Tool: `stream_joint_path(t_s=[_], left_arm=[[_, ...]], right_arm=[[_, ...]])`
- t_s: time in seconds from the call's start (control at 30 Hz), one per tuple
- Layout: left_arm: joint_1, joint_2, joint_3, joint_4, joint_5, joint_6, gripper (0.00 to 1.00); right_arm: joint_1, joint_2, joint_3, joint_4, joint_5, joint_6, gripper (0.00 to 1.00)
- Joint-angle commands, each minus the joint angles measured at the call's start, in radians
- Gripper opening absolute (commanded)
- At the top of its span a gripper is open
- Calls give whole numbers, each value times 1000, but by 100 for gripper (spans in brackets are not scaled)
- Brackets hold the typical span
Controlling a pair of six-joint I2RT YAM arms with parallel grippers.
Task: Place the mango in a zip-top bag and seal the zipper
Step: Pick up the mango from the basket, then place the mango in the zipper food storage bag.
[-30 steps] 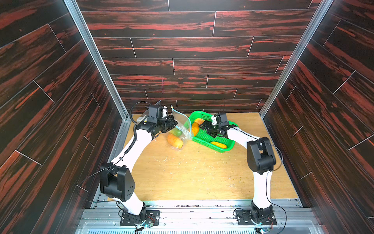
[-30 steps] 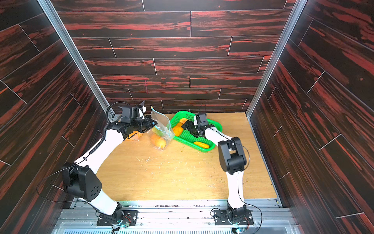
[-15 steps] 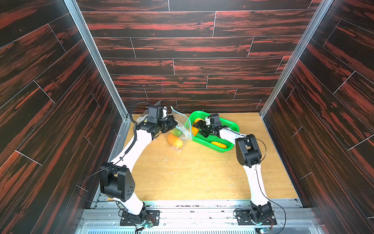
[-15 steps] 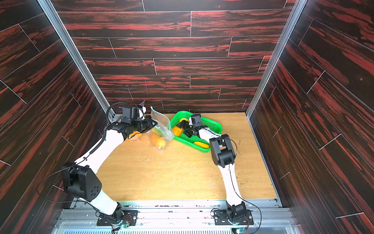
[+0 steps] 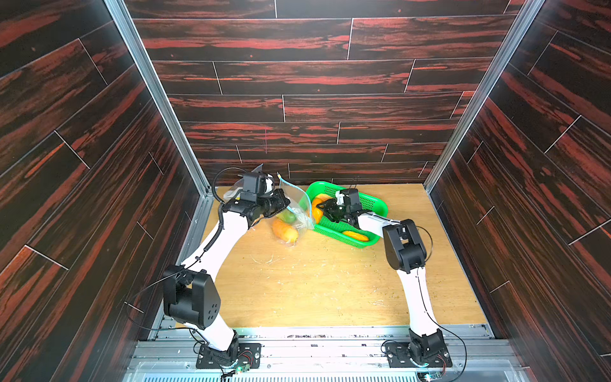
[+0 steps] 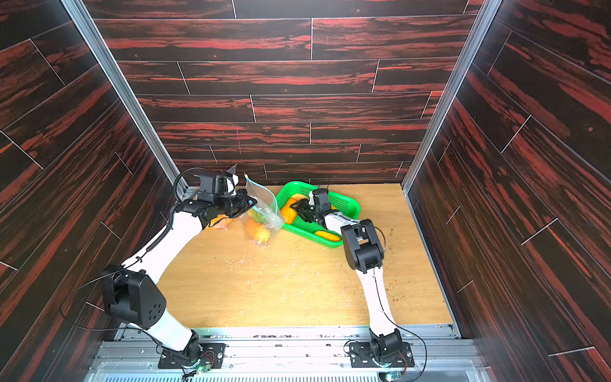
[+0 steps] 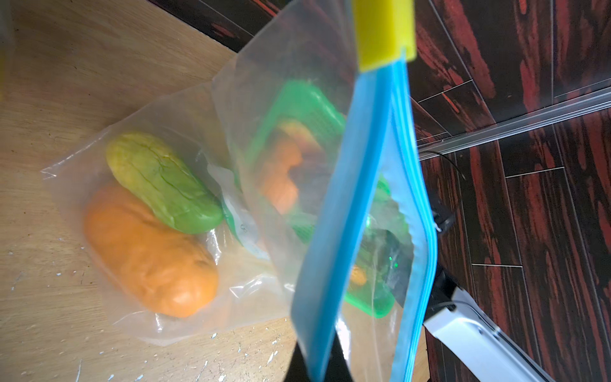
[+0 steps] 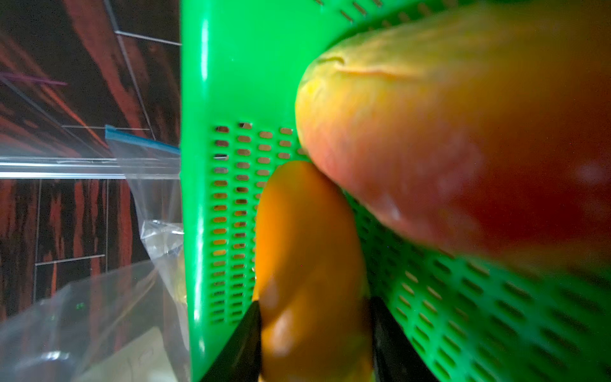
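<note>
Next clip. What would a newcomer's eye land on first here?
The bright green basket at the table's far side, where the right gripper clamps an orange mango. Beside it, the left gripper holds up a clear zip-top bag by its blue zipper, two mangoes already inside.

The mango (image 8: pixel 310 264) between my black right jaws is plain orange; the basket (image 8: pixel 231 66) bright green with rows of small slots. The bag (image 7: pixel 297 82) is clear, its zipper strip (image 7: pixel 347 198) blue, its slider (image 7: pixel 383 29) yellow. Walls (image 5: pixel 314 76): dark planks streaked red.
</note>
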Motion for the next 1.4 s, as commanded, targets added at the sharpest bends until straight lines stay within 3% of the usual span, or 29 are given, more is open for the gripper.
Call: stream_joint_path(t_s=[0.0,0.17,0.37,0.53,0.67,0.8,1.13,1.37], left_arm=[[-1,-59,-9,-12,-9,2,0],[1,-63,-13,-16,-20,0,0],[2,-59,-10,-17,-21,-10,0],[2,-51,-3,-9,-14,-23,0],[2,-49,-1,-4,-11,-31,0],[2,-55,3,-2,-5,-41,0],[2,-86,2,16,30,-57,0],[4,-98,49,-7,30,-49,0]], right_arm=[[8,-108,-63,107,54,-62,38],[8,-188,-145,159,69,-82,31],[14,-417,-390,413,132,-153,24],[77,-657,-543,513,235,-355,22],[165,-766,-592,576,276,-516,22],[248,-760,-554,578,317,-668,22],[259,-591,-401,496,307,-756,25],[259,-556,-337,391,283,-836,53]])
